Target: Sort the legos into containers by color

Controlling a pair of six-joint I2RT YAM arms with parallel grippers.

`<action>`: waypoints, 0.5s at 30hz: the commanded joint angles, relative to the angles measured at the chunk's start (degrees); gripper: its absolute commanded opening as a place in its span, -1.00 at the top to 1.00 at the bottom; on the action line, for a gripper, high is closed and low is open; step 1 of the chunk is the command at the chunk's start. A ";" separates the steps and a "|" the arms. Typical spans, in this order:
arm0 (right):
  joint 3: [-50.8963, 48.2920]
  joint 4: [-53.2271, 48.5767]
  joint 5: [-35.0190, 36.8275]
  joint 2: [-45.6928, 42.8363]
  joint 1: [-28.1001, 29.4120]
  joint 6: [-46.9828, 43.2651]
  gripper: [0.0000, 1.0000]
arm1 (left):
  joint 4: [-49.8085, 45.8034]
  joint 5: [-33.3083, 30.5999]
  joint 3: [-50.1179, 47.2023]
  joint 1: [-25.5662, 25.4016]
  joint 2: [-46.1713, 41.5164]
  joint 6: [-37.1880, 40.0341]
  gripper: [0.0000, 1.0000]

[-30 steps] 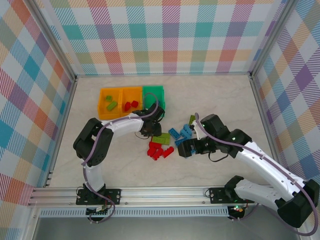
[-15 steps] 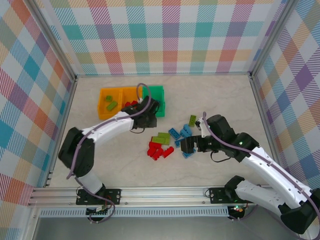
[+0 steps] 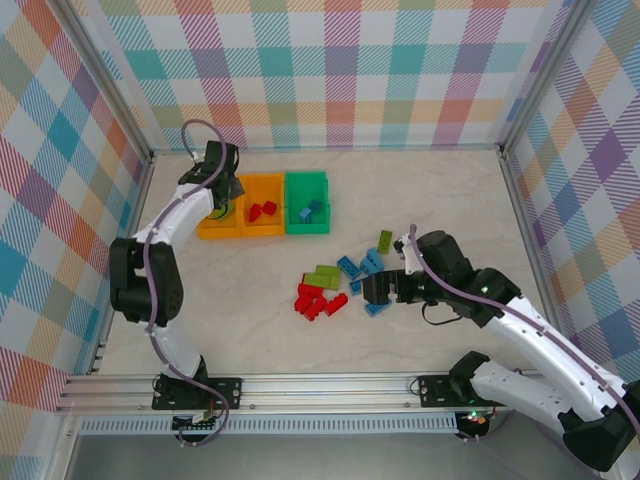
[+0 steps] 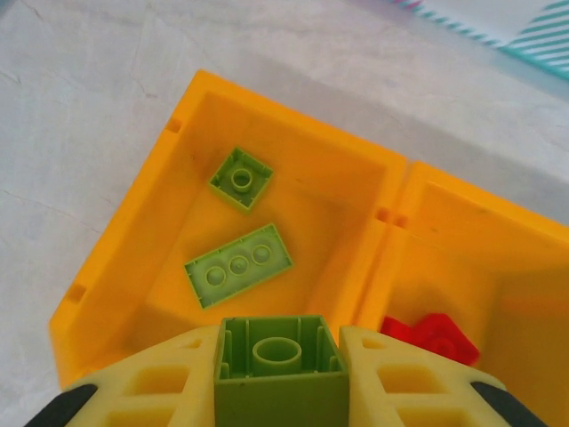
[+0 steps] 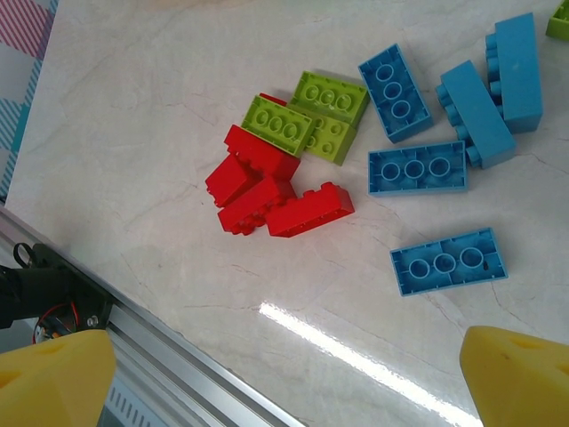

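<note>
The left gripper hung over the left bin, the orange one at the left end of a row of three. Its fingers pinched a green brick, the held brick, studs down, and its gripper looked down into that bin. On the bin's floor lay two more greens, a small brick and a long brick, a little apart. The middle bin, also orange and touching the first, held the binned reds. The green bin beside it held the binned blues.

The right gripper stood over the table with its jaws spread wide and nothing between them, just beside the loose pile. There the loose reds lay bunched together, with the loose greens touching their far side. The loose blues were scattered to the right. A lone green lay just beyond the blues
</note>
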 commanded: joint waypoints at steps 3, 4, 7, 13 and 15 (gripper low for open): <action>-1.18 -2.09 1.32 -3.29 0.06 1.10 -0.99 | -1.19 4.30 5.24 3.06 4.51 -2.23 0.43; -1.28 -2.51 1.90 -3.74 0.06 1.18 -0.99 | -1.78 4.69 6.06 3.09 4.89 -1.96 0.30; -1.35 -2.50 2.92 -4.29 0.06 1.46 -0.99 | -2.77 5.23 5.77 3.05 3.22 -2.08 0.06; -0.87 -0.38 4.00 -0.43 0.06 1.73 -1.00 | -0.87 11.91 -1.85 2.80 -10.45 -2.97 -0.02; -0.26 0.62 3.11 2.11 0.06 1.57 -0.97 | -1.23 16.66 -4.20 2.49 -16.21 -2.38 -0.03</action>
